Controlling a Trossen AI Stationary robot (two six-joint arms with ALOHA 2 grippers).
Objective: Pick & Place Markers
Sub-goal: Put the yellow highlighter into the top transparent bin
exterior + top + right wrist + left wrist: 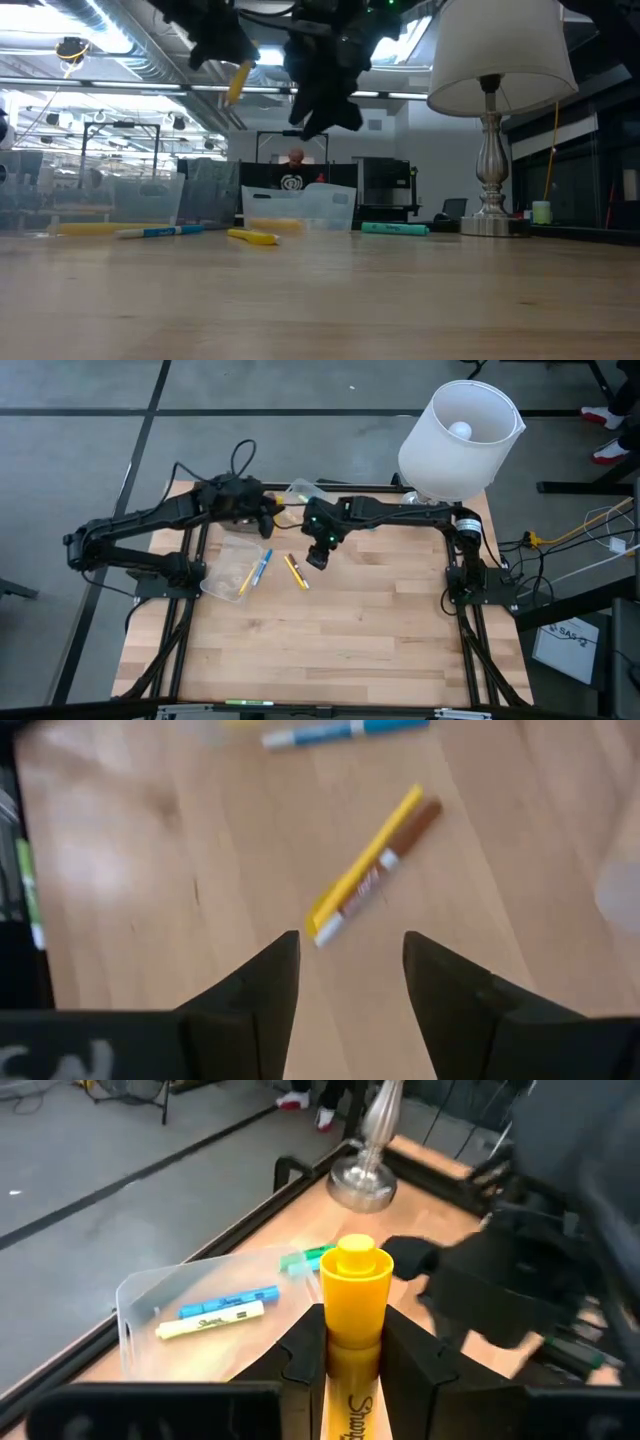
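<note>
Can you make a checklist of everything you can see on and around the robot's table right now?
Surface: wooden table, mostly bare at the near side.
Job's things: yellow marker held upright in the left gripper; yellow and brown markers lying side by side on the table; blue marker on the table; blue and pale yellow markers in the clear container at the far edge.
Clutter: second clear container at the left; lamp at the far right corner.
Grippers: left gripper raised, jaws shut on the yellow marker; right gripper above the yellow and brown markers, jaws open and empty.
Cables: black loop behind the left arm; wires right of the table.
Surroundings: grey floor; a person beyond the table.
</note>
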